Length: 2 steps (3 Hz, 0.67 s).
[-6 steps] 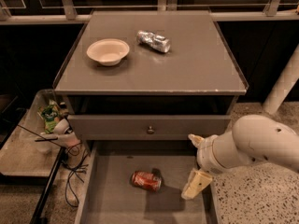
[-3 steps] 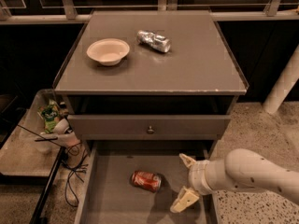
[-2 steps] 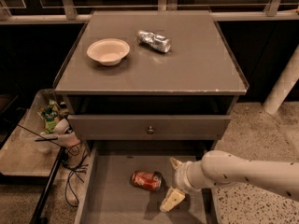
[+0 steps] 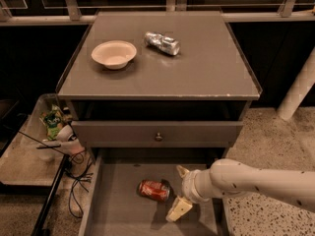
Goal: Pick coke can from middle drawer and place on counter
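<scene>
The coke can (image 4: 154, 190) lies on its side on the floor of the open middle drawer (image 4: 115, 205), at the bottom of the view. My gripper (image 4: 180, 193) reaches in from the right and is open, just right of the can. One pale finger (image 4: 182, 171) is above and behind the can's right end, the other (image 4: 178, 208) is below and in front of it. The fingers do not hold the can. The counter (image 4: 206, 68) is the flat cabinet top above the drawers.
On the counter stand a cream bowl (image 4: 113, 54) and a crinkled silver can (image 4: 162, 43). A shut drawer front with a round knob (image 4: 158, 136) sits above the open drawer. A low side table with clutter and cables (image 4: 54, 132) is at the left. Speckled floor lies at the right.
My arm has moved left and lower into the drawer, bringing the open gripper from the drawer's right side up to the can's right end. The can has not moved.
</scene>
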Tool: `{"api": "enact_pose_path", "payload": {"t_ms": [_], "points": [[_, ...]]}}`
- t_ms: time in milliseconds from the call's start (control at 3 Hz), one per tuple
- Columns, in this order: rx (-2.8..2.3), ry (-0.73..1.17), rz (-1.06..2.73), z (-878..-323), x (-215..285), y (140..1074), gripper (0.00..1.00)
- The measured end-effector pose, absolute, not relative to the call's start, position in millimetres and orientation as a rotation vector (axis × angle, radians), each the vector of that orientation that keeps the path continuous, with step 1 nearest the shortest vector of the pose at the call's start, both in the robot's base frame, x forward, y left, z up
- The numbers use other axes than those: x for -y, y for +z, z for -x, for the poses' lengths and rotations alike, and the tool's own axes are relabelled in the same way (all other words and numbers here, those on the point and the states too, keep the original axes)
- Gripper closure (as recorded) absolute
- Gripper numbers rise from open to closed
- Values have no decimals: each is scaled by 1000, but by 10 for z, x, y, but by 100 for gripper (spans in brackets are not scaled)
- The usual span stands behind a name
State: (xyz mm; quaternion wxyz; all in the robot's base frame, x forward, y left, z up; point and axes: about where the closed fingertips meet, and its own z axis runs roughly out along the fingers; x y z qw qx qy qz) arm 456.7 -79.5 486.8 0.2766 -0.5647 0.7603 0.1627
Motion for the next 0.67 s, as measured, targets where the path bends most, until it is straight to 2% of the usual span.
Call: {"api": "enact_pose_path", "payload": {"t_ms": [667], "points": [[-1991, 470, 1480, -4896, 559, 4443, 0]]}}
